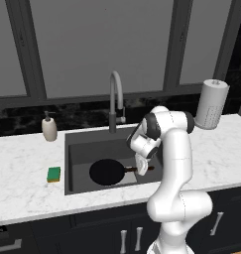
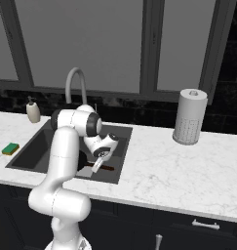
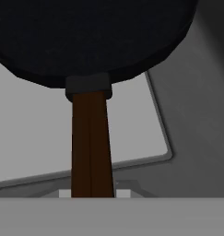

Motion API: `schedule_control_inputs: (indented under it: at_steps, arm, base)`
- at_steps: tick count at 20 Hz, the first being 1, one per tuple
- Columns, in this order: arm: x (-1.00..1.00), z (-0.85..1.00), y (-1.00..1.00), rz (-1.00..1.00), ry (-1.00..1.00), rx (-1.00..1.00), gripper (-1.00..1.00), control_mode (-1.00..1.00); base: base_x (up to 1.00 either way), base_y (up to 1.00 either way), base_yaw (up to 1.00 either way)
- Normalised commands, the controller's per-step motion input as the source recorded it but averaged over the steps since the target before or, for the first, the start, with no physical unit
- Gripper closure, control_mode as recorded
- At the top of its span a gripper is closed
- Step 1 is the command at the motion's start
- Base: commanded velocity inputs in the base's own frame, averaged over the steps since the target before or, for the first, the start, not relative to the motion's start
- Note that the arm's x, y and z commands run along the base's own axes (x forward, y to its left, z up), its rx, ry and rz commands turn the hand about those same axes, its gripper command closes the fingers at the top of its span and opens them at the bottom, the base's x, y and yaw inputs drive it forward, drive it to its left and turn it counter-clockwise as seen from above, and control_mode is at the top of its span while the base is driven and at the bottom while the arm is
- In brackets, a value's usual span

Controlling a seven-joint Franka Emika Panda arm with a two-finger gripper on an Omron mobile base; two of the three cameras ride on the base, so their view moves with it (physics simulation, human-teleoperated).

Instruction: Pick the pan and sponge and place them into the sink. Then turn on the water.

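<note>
The black pan [image 1: 107, 172] lies low in the dark grey sink [image 1: 92, 144], over the light patch at its bottom. My gripper [image 1: 142, 171] reaches down into the basin and is shut on the pan's brown handle [image 1: 129, 169]. In the hand view the handle [image 3: 90, 143] runs up from between my fingers to the pan's round body [image 3: 85, 32]. From the right, my gripper [image 2: 96, 168] holds the handle [image 2: 108, 168] and the arm hides most of the pan. The green and yellow sponge [image 1: 54, 174] [image 2: 10, 148] rests on the marble left of the sink. No water runs from the arched faucet [image 1: 114, 94].
A beige soap dispenser [image 1: 49, 128] stands at the sink's back left corner. A paper towel roll [image 1: 211, 104] stands upright on the counter to the right. Windows and a dark backsplash run behind the counter.
</note>
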Motion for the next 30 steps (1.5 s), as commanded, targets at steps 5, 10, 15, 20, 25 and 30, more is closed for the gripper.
schedule_control_inputs:
  at_steps: [5, 10, 15, 20, 25, 30]
  arm:
    - [0.15, 0.0, 0.0, 0.07, 0.0, 0.0, 1.0, -1.0]
    - [0.02, 0.0, 0.0, 0.04, 0.0, 0.0, -1.0, -1.0]
    - [0.0, 0.0, 0.0, 0.0, 0.0, 0.0, -1.0, -1.0]
    - [-0.03, 0.21, 0.09, 0.0, 0.0, -0.09, -1.0, -1.0]
    - [0.0, 0.48, 0.01, -0.01, 0.0, -0.14, -1.0, -1.0]
    - [-0.15, 0.63, 0.0, -0.06, 0.0, -0.09, -1.0, -1.0]
  base:
    - [0.0, 0.0, 0.0]
    - [0.0, 0.0, 0.0]
    - [0.0, 0.0, 0.0]
    - [0.0, 0.0, 0.0]
    - [0.0, 0.0, 0.0]
    - [0.0, 0.0, 0.0]
